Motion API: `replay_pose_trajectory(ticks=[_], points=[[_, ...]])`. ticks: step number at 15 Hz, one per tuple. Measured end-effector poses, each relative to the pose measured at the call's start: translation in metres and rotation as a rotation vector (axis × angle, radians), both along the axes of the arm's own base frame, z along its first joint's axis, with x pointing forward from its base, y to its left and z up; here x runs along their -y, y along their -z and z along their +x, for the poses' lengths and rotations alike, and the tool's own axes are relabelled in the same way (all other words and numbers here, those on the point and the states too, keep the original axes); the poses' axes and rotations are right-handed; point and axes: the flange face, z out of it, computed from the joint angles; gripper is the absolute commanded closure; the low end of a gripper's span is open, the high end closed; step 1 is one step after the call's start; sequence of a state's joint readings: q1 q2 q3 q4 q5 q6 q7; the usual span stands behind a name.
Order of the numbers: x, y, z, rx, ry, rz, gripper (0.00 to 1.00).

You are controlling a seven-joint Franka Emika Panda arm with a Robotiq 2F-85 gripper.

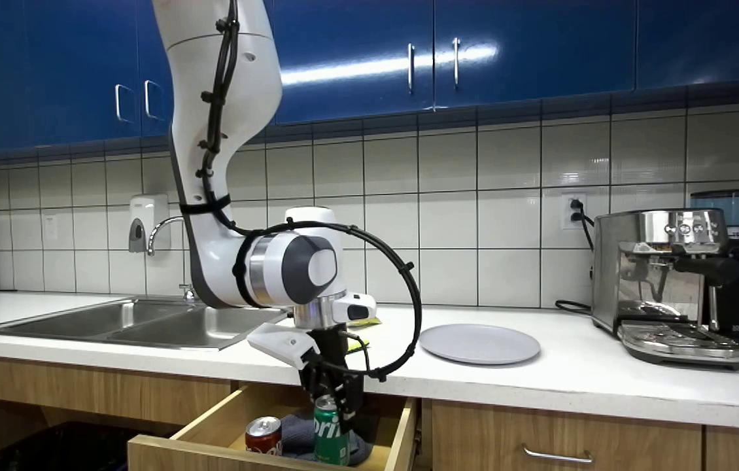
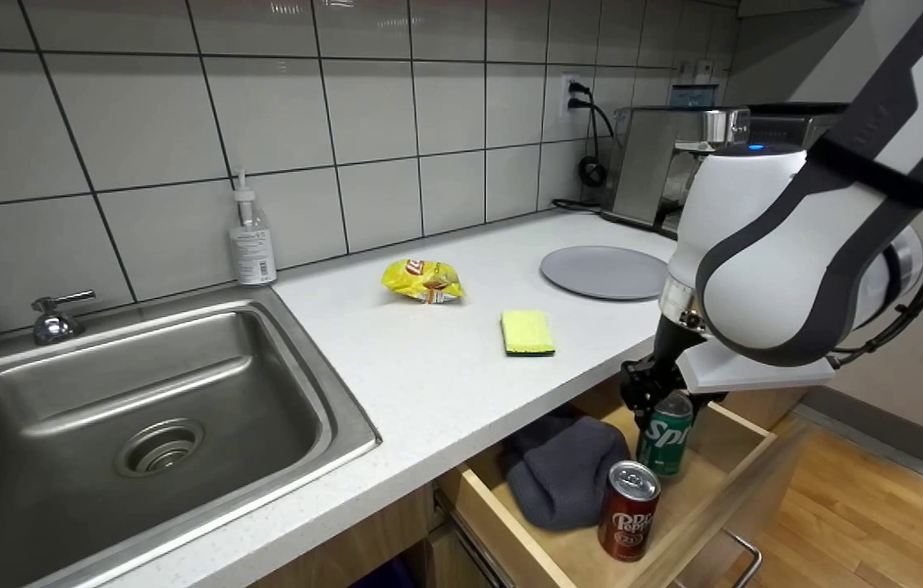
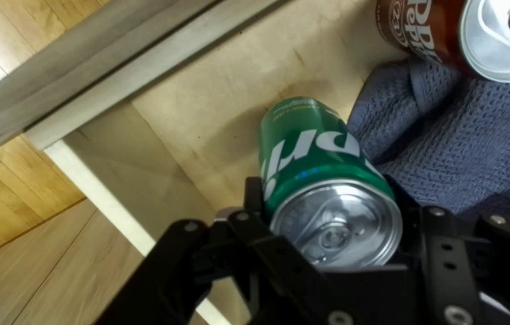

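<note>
A green Sprite can (image 3: 309,144) stands inside the pulled-out wooden drawer (image 2: 510,523). My gripper (image 3: 327,196) points down over it and is shut around its upper part, with one black finger (image 3: 253,195) on each side of the can. In both exterior views the Sprite can (image 1: 330,438) looks upright. Whether its base rests on the drawer bottom is hard to tell. Beside it in the drawer lies a crumpled dark grey-blue cloth (image 2: 564,465). A red Dr Pepper can (image 2: 629,514) stands upright against that cloth, apart from my gripper.
Above the drawer runs a white counter (image 2: 429,359) with a yellow sponge (image 2: 527,332), a yellow chip bag (image 2: 423,281) and a grey plate (image 1: 479,343). A steel sink (image 1: 167,324) and a coffee machine (image 1: 670,288) flank them. The drawer's front panel (image 3: 79,67) rises near the can.
</note>
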State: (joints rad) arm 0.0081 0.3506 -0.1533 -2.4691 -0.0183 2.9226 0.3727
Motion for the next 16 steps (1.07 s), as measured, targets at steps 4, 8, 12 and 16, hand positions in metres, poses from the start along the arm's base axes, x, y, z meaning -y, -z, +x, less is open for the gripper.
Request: replay_pose_trajectory(ticks=[4,8,12,16], points=[[-0.006,0.015,-0.001,-0.009,0.016,0.007,0.62],[-0.006,0.024,-0.004,-0.023,0.033,0.011,0.62],[-0.003,0.030,-0.007,-0.035,0.037,0.007,0.62],[-0.002,0.032,-0.009,-0.038,0.037,-0.001,0.29]])
